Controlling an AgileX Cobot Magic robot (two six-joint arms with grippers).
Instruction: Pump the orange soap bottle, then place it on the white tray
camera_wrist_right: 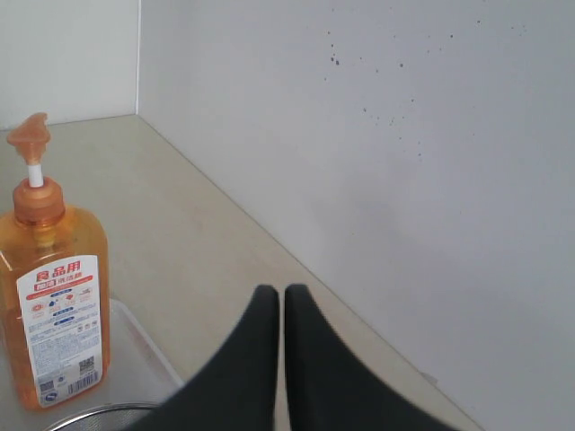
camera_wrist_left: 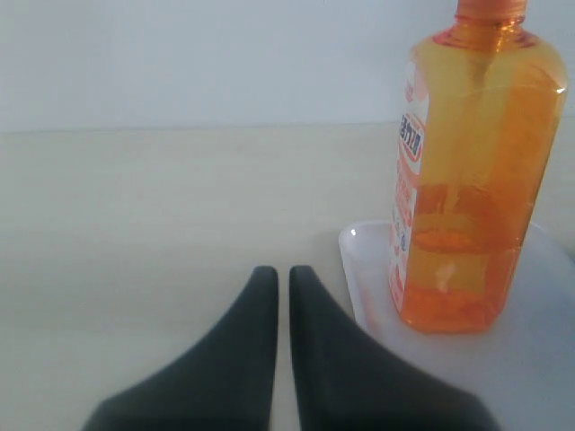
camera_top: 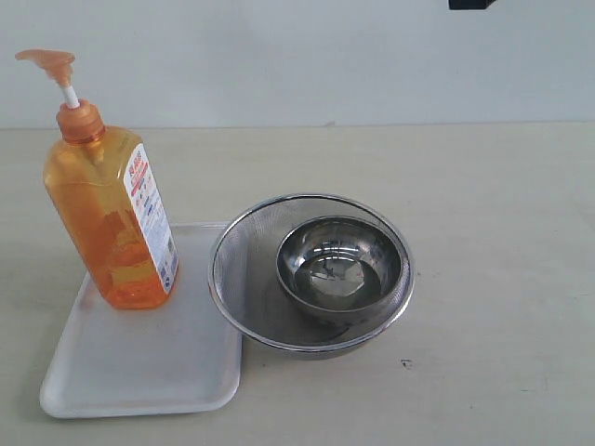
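The orange soap bottle [camera_top: 110,223] is seen standing on the white tray [camera_top: 139,362]. The left fingers [camera_wrist_left: 238,359] and right fingers [camera_wrist_right: 238,377] are shown closed.

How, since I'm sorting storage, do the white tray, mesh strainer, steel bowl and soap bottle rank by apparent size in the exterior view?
1-2. white tray, mesh strainer: similar spread, unranked.
3. orange soap bottle: tallest, narrower.
4. steel bowl, inside the strainer.

Glossy plastic bottle [camera_top: 93,223], shiny metal bowl [camera_top: 340,269]
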